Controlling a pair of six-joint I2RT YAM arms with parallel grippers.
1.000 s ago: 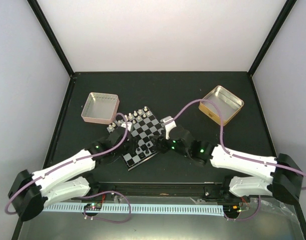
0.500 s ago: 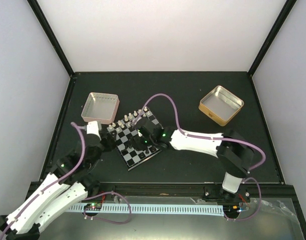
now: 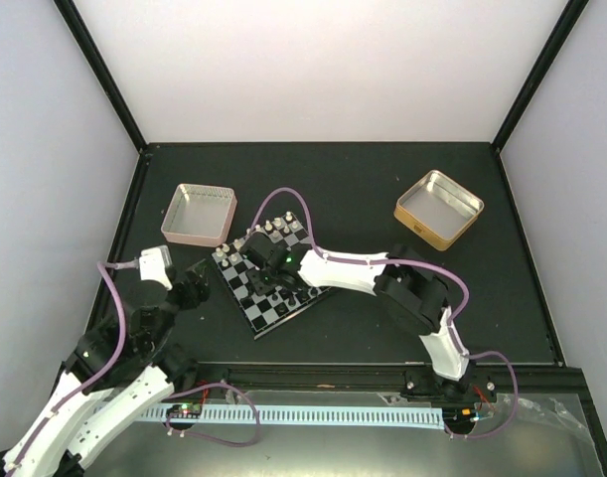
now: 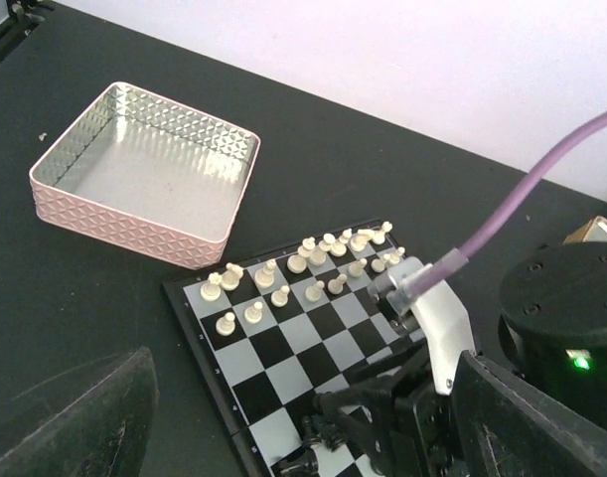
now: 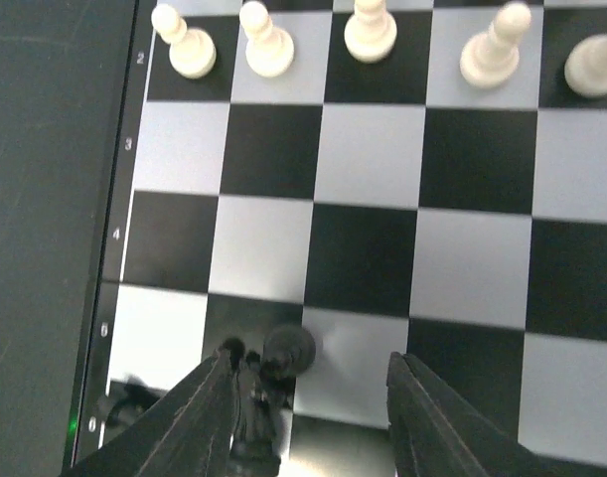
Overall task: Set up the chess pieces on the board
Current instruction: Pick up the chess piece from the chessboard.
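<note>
Overhead, right arm (image 3: 348, 270) covers much of the board (image 3: 266, 316).

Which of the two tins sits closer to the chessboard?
The pink tin, just off the far left corner of the board. The gold tin lies well away to the right.

Board (image 5: 373, 159) centre ranks clear. White pieces (image 5: 368, 30) obstruct frame top; black pawn (image 5: 288, 350) stands inside right gripper (image 5: 311, 358), lower left.
</note>
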